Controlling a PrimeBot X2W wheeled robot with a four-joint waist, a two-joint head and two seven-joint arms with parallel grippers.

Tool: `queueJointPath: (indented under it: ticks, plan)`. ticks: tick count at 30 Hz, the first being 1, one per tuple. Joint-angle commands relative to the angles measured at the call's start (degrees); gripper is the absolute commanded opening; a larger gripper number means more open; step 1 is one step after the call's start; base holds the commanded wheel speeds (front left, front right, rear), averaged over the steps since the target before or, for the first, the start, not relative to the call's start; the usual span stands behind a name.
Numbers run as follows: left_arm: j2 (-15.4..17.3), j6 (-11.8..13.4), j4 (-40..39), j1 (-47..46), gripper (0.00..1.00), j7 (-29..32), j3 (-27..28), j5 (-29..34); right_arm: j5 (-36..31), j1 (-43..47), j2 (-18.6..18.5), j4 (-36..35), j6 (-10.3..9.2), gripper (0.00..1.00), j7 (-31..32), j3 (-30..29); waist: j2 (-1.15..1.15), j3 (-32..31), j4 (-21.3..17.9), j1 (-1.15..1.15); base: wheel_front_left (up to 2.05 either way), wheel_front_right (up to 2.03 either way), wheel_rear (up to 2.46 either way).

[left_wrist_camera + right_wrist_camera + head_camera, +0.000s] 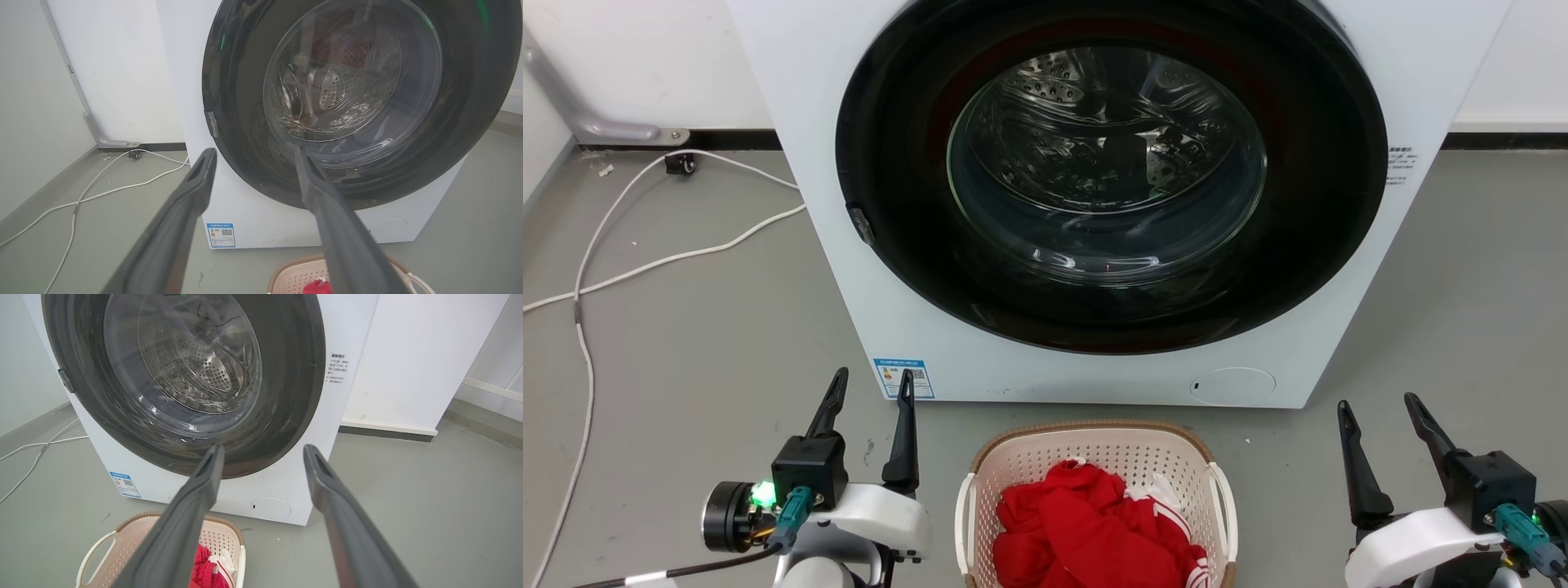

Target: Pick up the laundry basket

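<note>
While both hands hover empty with fingers apart, the left hand point(872, 374) sits nearer the laundry basket point(1094, 427) than the right hand point(1376, 402). The basket stands on the floor point(686, 343) between them, before the washing machine point(915, 310), its side handles point(965, 523) facing outward toward each hand.

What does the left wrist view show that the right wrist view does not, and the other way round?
Left wrist view: the open left tool, a grey pipe down the wall corner, and the black fitting where the white cable reaches the wall.
Right wrist view: the open right tool, the printed text label on the machine's front, and a white wall section beside it.
Both: the washing machine, its glass door, the blue sticker, the cable, and the laundry basket holding red clothes.
</note>
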Motion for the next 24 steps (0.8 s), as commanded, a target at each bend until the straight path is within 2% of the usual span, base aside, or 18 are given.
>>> queueJointPath:
  ticks: [1, 14, 24]
  plan:
    - [0.00, 0.06, 0.10, -0.04, 1.00, -0.16, 0.03, -0.13, 0.00, 0.17, 0.07, 0.17, -0.04, 1.00, -0.28, -0.04, 0.00, 0.03, -0.04, 0.00, 0.00, 0.00, 0.00]
    - [-0.08, -0.21, 0.44, -0.42, 1.00, -0.16, 0.50, -0.09, 0.78, -0.49, 0.07, 0.88, -0.04, 1.00, -0.27, -0.14, 0.00, 0.54, -0.16, 0.00, 0.00, 0.00, 0.00]
    - [0.46, -1.13, 6.25, -6.87, 1.00, 0.36, 1.00, -1.49, 1.21, -5.28, 0.08, 4.22, -0.04, 1.00, 2.43, -0.71, 0.00, 6.08, -0.92, 0.00, 0.00, 0.00, 0.00]
